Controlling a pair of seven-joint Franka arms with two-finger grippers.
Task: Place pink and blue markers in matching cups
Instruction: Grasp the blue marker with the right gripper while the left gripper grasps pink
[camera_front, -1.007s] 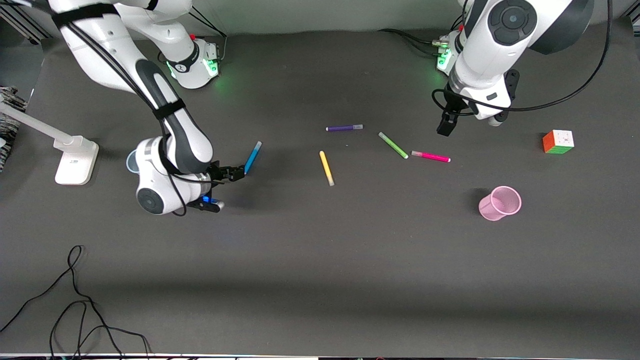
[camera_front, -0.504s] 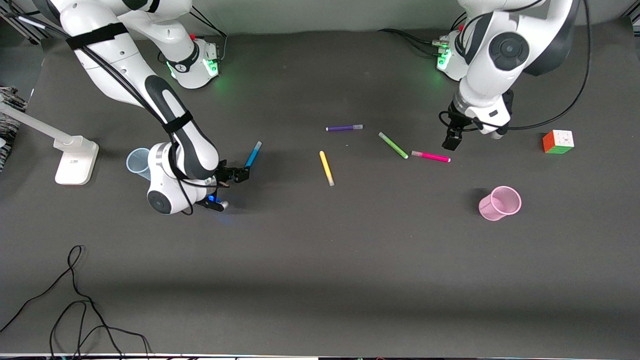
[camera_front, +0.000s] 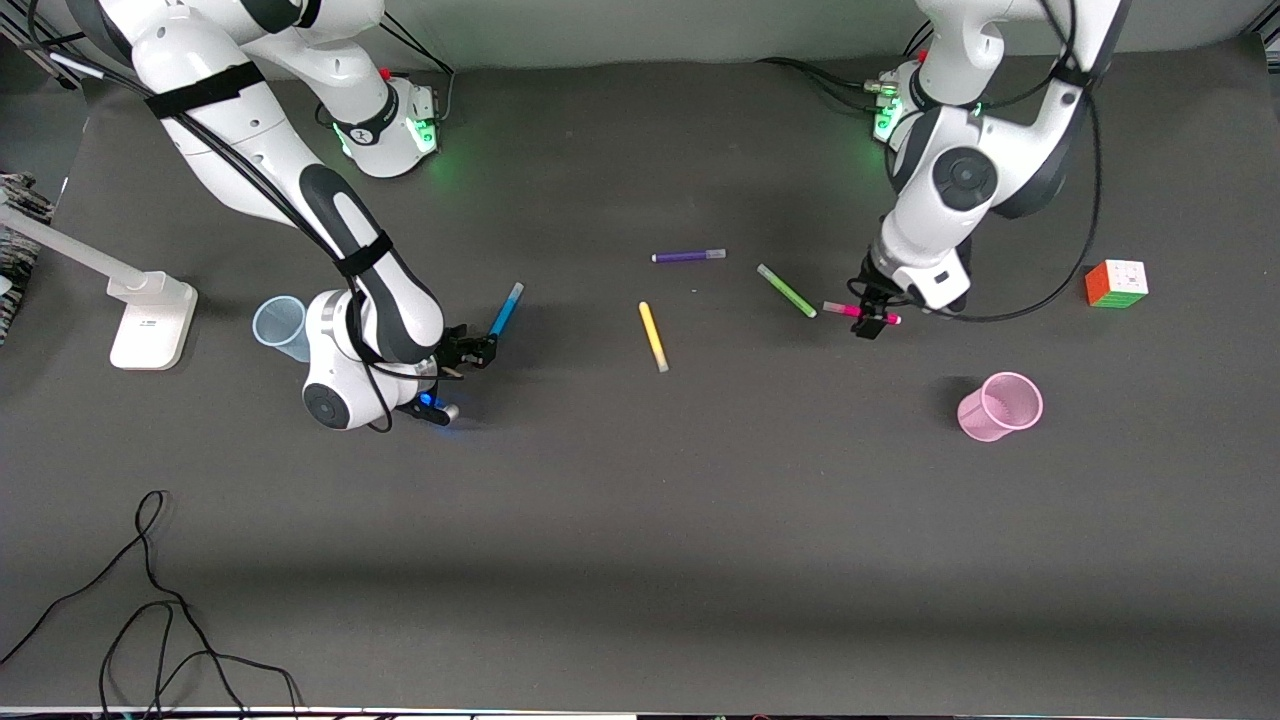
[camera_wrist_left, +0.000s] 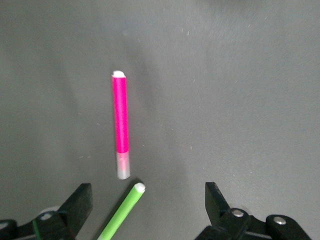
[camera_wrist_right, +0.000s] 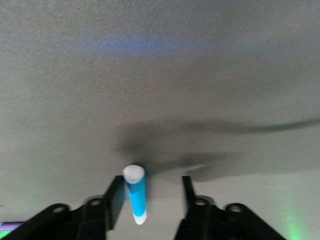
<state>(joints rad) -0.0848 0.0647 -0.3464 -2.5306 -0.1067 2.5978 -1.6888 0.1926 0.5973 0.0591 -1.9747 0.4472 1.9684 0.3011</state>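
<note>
The blue marker lies on the dark table. My right gripper is open at the marker's end nearer the front camera. In the right wrist view the marker stands between the fingers, against one of them, with a gap to the other; that gripper is not closed on it. The pale blue cup lies beside the right arm's wrist. The pink marker lies under my left gripper, which is open wide. In the left wrist view the pink marker lies just ahead of the gripper. The pink cup stands nearer the front camera.
A green marker lies close beside the pink one; its tip shows between the left fingers. A yellow marker and a purple marker lie mid-table. A colour cube, a white lamp base and a black cable sit at the edges.
My left gripper has come down and toward the front camera, from above the table to the pink marker. My right arm has shifted slightly toward the blue marker, uncovering the blue cup.
</note>
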